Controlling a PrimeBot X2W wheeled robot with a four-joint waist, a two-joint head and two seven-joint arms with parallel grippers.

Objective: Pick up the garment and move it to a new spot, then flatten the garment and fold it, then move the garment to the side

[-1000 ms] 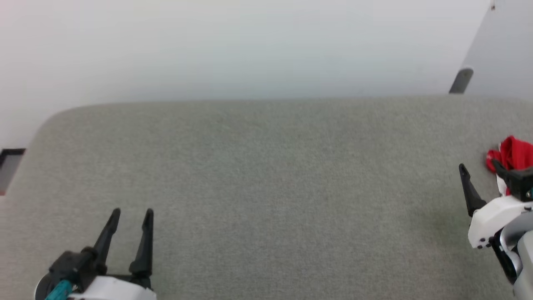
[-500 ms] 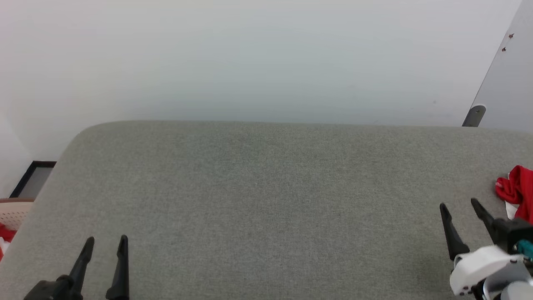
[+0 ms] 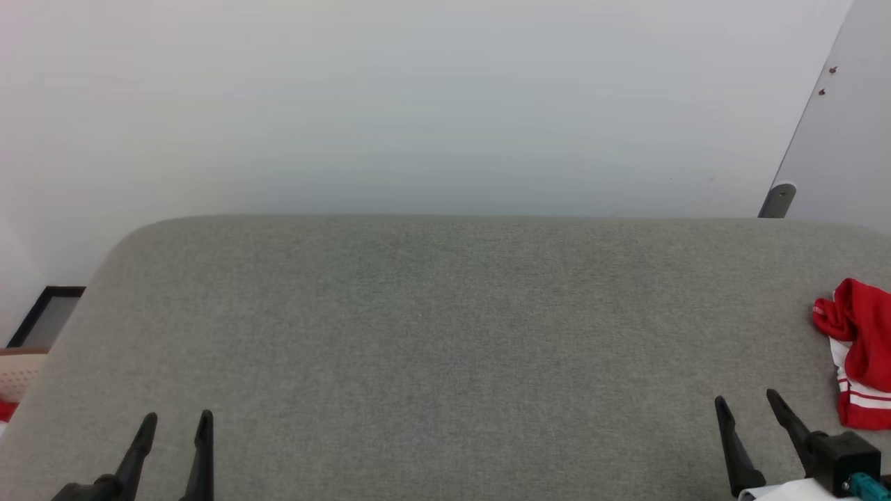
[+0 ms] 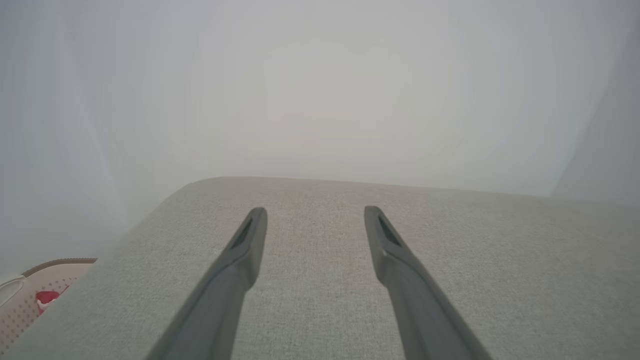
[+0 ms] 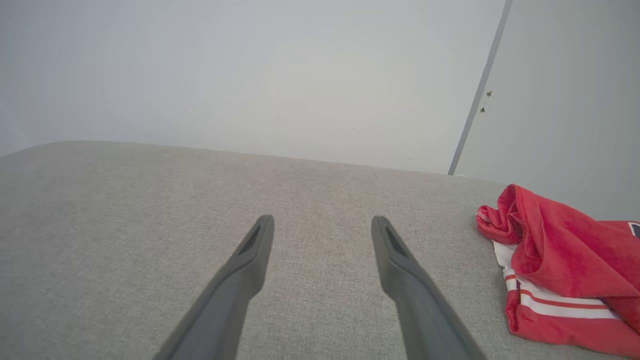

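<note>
While both arms sit low at the near edge of a grey fabric-covered surface (image 3: pixel 445 327), the garment (image 3: pixel 860 341) lies crumpled at the surface's right side, cut off by the head view's right edge. It is a red shirt with a white panel and red-and-white striped trim, bunched into a loose heap. The right gripper (image 3: pixel 746 398) is near it, on its left and not touching, its two dark fingers spread wide with nothing between them. The left gripper (image 3: pixel 177 417) is well apart at the lower left, its fingers likewise wide and empty. Beyond the surface stands a plain white wall (image 3: pixel 418 104). Off the surface's left edge, lower down, sits a pale perforated basket (image 4: pixel 30 295) with something red inside.
</note>
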